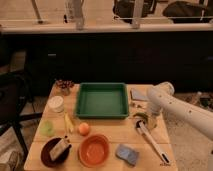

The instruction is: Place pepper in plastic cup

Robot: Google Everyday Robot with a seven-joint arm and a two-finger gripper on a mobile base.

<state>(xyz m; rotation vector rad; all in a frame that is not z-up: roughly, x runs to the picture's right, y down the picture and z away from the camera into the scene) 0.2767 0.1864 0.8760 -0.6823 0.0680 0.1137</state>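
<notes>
The pepper (140, 116) is a small dark green shape on the right part of the wooden table (110, 127), just right of the green tray's front corner. My gripper (150, 120) hangs from the white arm directly beside the pepper, low over the table; whether it touches the pepper is not discernible. The pale green plastic cup (47, 128) stands upright near the table's left edge, far from the gripper, with the tray and several things between them.
A green tray (102, 100) fills the table's middle. A white tub (56, 103), a yellow vegetable (68, 122), an orange fruit (84, 128), an orange bowl (94, 149), a dark bowl (54, 152), a blue sponge (127, 153) and a long white-handled brush (153, 142) lie around it.
</notes>
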